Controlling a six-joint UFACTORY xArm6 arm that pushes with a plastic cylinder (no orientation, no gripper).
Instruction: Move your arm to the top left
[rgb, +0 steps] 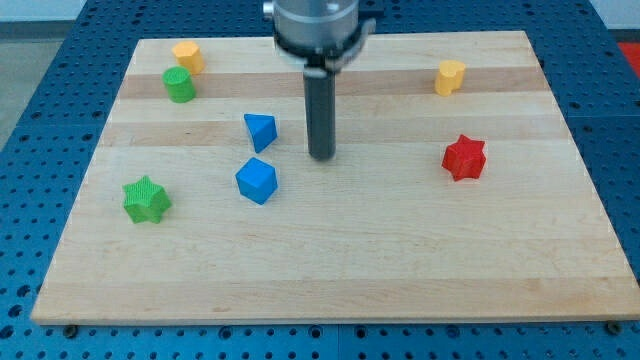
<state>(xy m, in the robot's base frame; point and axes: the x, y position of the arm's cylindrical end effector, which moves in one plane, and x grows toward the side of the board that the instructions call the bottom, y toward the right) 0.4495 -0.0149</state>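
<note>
Tip (321, 157) mid-board, right of blue triangular block (260, 131).

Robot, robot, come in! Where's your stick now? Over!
My tip mid-board, just right of the blue triangle block. Top left corner not reached. Yellow block and green block sit there, near my path.

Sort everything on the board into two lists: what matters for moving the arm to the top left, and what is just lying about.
For the job:
my tip
yellow block and green cylinder, which sit in the top left corner

Lying about:
blue triangular block
blue cube
green star
yellow block at the view's right
red star
</note>
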